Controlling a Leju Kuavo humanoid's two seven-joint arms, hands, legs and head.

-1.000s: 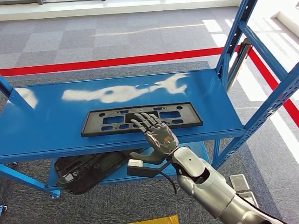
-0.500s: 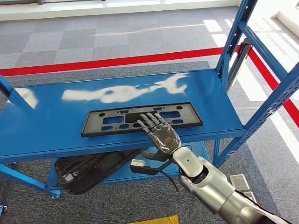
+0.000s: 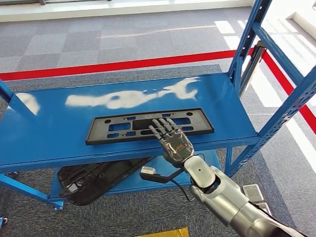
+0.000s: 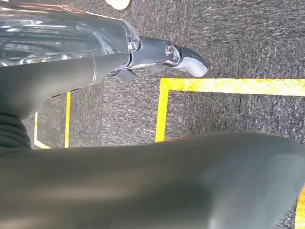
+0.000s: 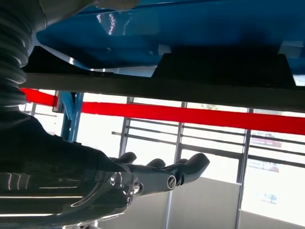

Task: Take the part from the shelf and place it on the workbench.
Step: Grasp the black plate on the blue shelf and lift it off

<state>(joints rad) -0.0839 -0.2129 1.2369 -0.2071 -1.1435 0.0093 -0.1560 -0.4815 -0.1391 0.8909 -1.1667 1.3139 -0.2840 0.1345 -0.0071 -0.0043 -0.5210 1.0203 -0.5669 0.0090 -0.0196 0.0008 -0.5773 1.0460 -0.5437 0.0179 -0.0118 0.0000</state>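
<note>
A flat black frame-shaped part [image 3: 115, 127] lies along the front of the blue top shelf [image 3: 48, 128] in the head view. My right hand [image 3: 173, 140] reaches in from the lower right, its fingers stretched flat over the part's near edge right of its middle, gripping nothing. The right wrist view looks along those straight fingers [image 5: 172, 176], with the part's dark edge [image 5: 216, 71] and the blue shelf [image 5: 179, 24] close by. My left hand [image 4: 179, 55] hangs over dark carpet with its fingers straight and holds nothing.
A second black moulded part [image 3: 97, 180] lies on the lower shelf. Blue uprights [image 3: 246, 44] stand at the shelf's right end. A red line [image 3: 111, 65] crosses the floor behind. A small grey device [image 3: 253, 193] lies on the carpet at right, yellow tape [image 4: 162, 109] below.
My right hand has slid to the right and a little further in over the part. Its thumb, seen below the shelf edge earlier, is now tucked out of sight. The part has not moved.
</note>
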